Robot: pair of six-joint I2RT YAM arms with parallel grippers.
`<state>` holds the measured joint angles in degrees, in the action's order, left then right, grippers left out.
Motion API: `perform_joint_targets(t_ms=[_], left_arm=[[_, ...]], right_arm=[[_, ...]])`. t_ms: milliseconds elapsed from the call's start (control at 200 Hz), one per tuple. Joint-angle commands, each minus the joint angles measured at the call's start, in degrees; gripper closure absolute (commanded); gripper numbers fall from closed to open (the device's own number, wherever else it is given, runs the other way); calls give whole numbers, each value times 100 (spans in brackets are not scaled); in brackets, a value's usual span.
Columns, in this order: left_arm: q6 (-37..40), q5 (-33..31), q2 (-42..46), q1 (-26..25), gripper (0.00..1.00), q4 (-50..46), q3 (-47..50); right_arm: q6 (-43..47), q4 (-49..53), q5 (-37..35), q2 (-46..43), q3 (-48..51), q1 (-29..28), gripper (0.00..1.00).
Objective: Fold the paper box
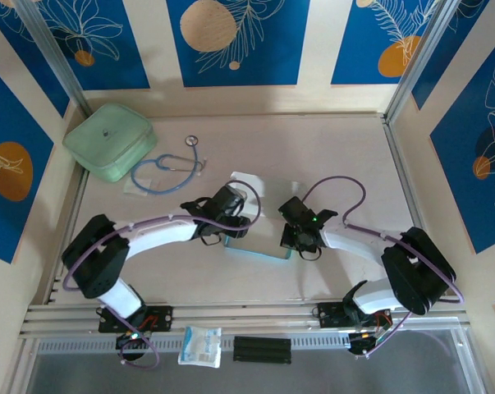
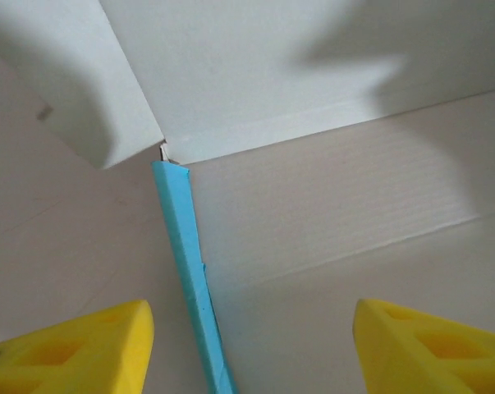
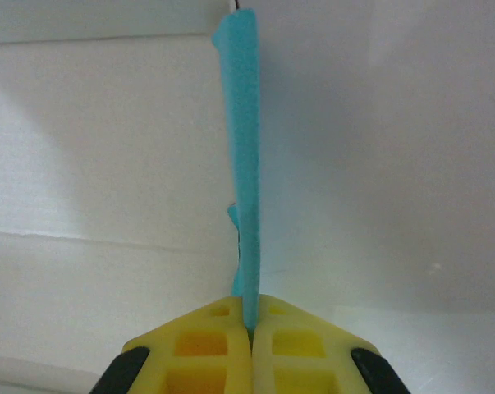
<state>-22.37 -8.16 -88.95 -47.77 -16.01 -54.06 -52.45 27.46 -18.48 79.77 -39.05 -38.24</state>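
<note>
The paper box (image 1: 268,215) lies in the middle of the table, white inside up, with a light blue edge along its near side. My left gripper (image 1: 231,220) hangs over its left side. In the left wrist view that gripper (image 2: 251,353) is open: its yellow fingertips (image 2: 83,349) stand wide apart astride the raised blue side wall (image 2: 185,263) and touch nothing. My right gripper (image 1: 296,234) is at the box's right side. In the right wrist view it (image 3: 251,324) is shut on the upright blue wall (image 3: 245,164), pinching its edge.
A pale green rounded case (image 1: 112,141) sits at the back left, with a blue stethoscope (image 1: 169,168) beside it. A small white packet (image 1: 200,345) and a black block (image 1: 262,349) lie on the front rail between the arm bases. Patterned walls close in three sides.
</note>
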Motion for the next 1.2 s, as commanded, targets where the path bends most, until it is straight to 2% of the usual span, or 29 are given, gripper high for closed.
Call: perform_joint_targets(t_ms=[0,170,260,350,510,610,685,725,745,760,825,920,1045,1196], left_arm=[[-161,-65,629,227,35,-399,80],[43,878,1309,1115,33,-1015,-222],[388,1343,1328,1579,31,-1657,-706],[786,1457,1178,1862,29,-2356,-1293],[1402,1604,863,2192,28,-3090,-2099],[1821,1841,482,2289,28,-3599,-2822],[2142,1938,64,2345,27,-4048,-3492],[2298,1978,-167,2375,27,-4291,-3855],[2372,2000,-310,2392,27,-4406,-4045],[2418,2032,-407,2409,27,-4489,-4188],[2612,2220,-825,2478,26,-4872,-4804],[2870,2450,-1396,2542,25,-5406,-5627],[3162,2406,-1994,2553,23,-5900,-6334],[3173,2607,-2378,2562,21,-5949,-6513]], right_arm=[[323,-74,-158,235,-212,84,95],[1049,-383,149,920,-893,184,95],[1357,-355,179,1303,-1168,239,94],[1502,-376,338,1490,-1272,304,89],[1654,-230,496,916,-1254,297,56],[1868,133,643,146,-1282,372,43],[2273,544,890,-388,-1468,666,33],[2556,745,1056,-588,-1628,904,21],[2743,830,1178,-653,-1716,1021,4],[2884,910,1273,-691,-1811,1104,0],[3487,1294,1640,-606,-2278,1487,1],[4114,2205,1845,29,-3310,1855,1],[4732,2939,2169,902,-4392,1961,4],[5060,3296,2532,1678,-5209,1952,14]])
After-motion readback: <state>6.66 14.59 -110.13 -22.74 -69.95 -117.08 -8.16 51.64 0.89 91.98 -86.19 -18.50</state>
